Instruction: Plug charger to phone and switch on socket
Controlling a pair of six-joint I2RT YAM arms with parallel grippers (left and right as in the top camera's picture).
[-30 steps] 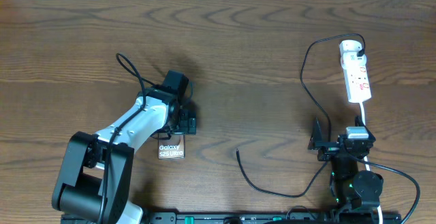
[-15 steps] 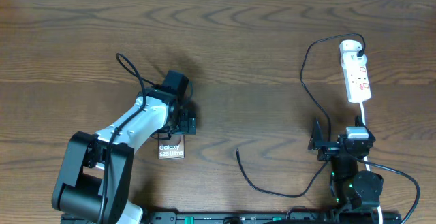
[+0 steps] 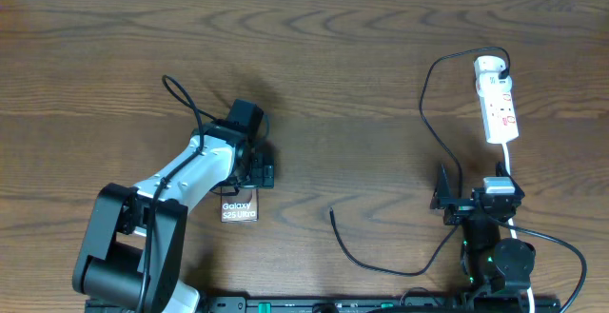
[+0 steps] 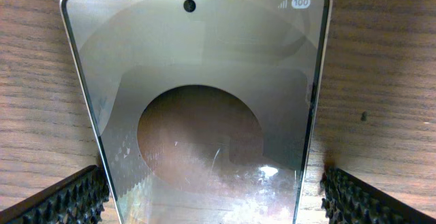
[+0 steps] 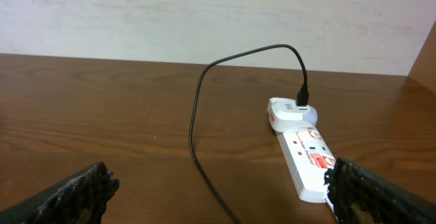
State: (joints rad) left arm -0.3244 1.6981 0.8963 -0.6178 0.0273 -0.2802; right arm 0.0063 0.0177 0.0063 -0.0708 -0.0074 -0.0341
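The left claw point(image 4: 214, 202) stands released, fingers point(image 4: 61, 200) flanking the phone point(image 3: 239, 210) lower left of centre. The right claw point(image 3: 445, 199) stands released at lower right. The charger point(image 3: 423, 99) runs from the socket point(image 3: 498, 104), upper right, across the desk point(image 3: 333, 113).

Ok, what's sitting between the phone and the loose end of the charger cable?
Nothing. In the overhead view only bare table separates the phone from the charger's loose tip.

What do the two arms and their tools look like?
The left arm has a white link, black joints and a looping black cable. The right arm is mostly black. The left tool and right tool have black knobbly fingers.
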